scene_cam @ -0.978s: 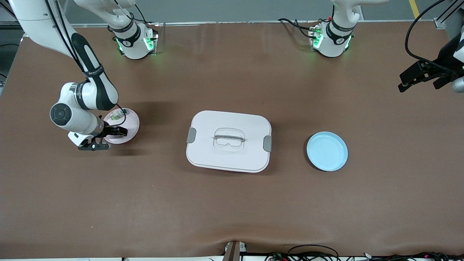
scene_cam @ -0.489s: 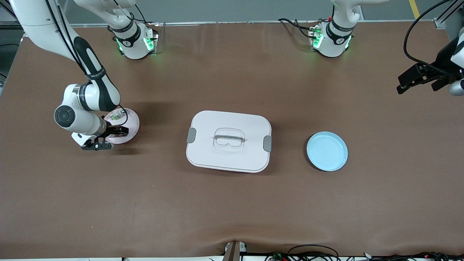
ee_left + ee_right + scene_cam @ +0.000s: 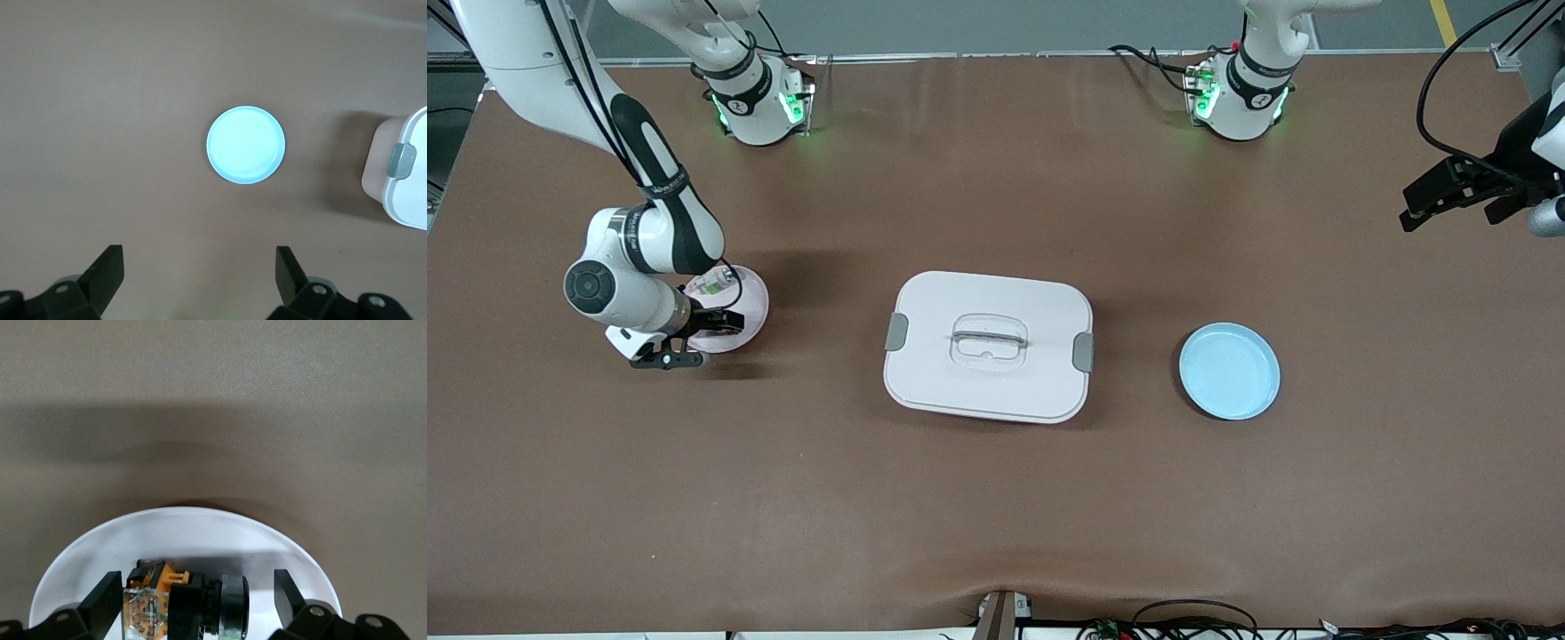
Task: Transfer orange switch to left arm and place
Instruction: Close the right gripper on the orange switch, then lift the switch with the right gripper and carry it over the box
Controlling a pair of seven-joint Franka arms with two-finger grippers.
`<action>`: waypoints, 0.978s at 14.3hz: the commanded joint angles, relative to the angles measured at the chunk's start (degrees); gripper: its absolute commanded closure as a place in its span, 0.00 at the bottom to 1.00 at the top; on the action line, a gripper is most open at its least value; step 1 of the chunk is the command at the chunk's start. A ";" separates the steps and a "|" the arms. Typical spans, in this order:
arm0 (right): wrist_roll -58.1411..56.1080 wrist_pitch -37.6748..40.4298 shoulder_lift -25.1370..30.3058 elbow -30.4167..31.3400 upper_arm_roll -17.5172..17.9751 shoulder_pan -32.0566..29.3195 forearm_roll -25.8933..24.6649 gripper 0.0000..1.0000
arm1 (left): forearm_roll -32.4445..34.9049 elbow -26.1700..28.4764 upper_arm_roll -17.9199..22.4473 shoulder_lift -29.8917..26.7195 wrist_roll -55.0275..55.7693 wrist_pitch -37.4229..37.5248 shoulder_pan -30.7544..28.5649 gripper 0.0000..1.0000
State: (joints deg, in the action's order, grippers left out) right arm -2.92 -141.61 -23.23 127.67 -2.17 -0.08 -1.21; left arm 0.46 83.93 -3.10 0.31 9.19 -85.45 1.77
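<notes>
While brown table (image 3: 996, 498) spans frame, right hand (image 3: 193, 600) spread astride orange switch (image 3: 170, 603), left hand (image 3: 200, 280) spread, waiting.

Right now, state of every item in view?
Right gripper: open, straddling the orange switch on the pink plate.
Left gripper: open, waiting high at the left arm's end.
Box: shut, clips down.
Blue plate: empty.

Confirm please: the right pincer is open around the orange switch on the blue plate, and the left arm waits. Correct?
Not quite. In the right wrist view, the right pincer is open around the orange switch on the pink plate, not the blue plate, which is bare. The left pincer waits open, as said.
</notes>
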 commanded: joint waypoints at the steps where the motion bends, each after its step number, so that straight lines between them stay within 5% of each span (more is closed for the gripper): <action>1: 0.20 -1.03 0.03 0.74 -0.20 0.35 0.68 0.00 | -0.99 -0.97 0.02 0.31 -0.40 0.19 -0.28 0.00; 4: 0.11 -1.30 0.03 0.74 -0.20 0.35 0.68 0.43 | -0.90 -0.97 0.02 0.31 -0.40 0.11 -0.28 0.00; 7: 0.11 -1.30 0.03 0.74 -0.20 0.35 0.68 0.75 | -0.99 -0.97 0.02 0.13 -0.40 0.11 -0.28 0.00; 14: 0.20 3.87 2.74 0.39 -0.12 0.43 0.68 0.76 | -0.99 -0.97 0.11 0.92 -0.40 -0.86 -0.28 0.00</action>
State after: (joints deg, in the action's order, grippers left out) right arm -2.89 -140.63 -22.94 127.88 -2.17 -0.08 -1.20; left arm 0.46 83.85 -3.08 0.43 9.18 -85.69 1.69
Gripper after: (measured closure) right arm 0.273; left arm 0.000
